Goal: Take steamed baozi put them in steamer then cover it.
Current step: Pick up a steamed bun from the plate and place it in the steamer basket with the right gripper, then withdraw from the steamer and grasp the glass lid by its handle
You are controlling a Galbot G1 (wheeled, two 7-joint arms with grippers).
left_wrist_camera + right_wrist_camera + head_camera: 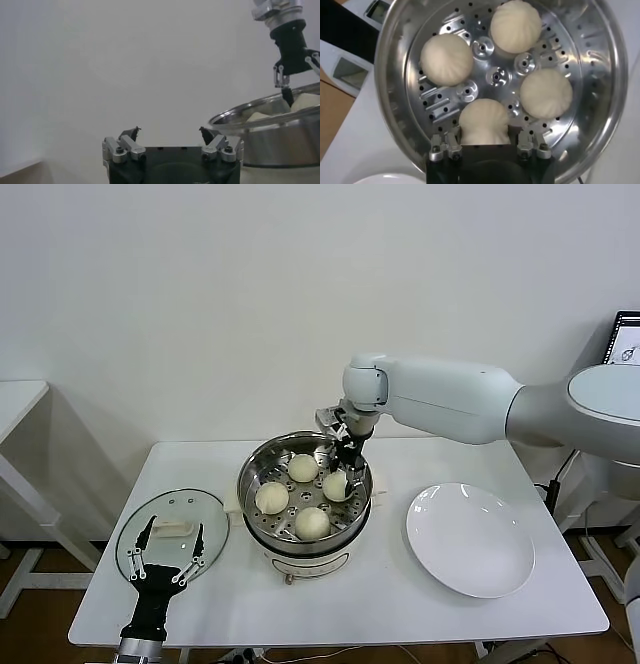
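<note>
Table (380, 604) carries, from largest down, the steamer at the middle, the white plate (470, 539) on the robot's right and the glass lid (172, 536) on the left. Four steamed baozi (312, 523) sit on the steamer's perforated tray. The right tool (348, 476) reaches inside, fingers spread around one bun, while the left tool (160, 560) hovers over the lid, fingers apart.

A round white plate (470, 540) sits bare near the white table's (560, 604) right edge. A glass lid (172, 538) (cream handle on top) lies toward the left front corner.
</note>
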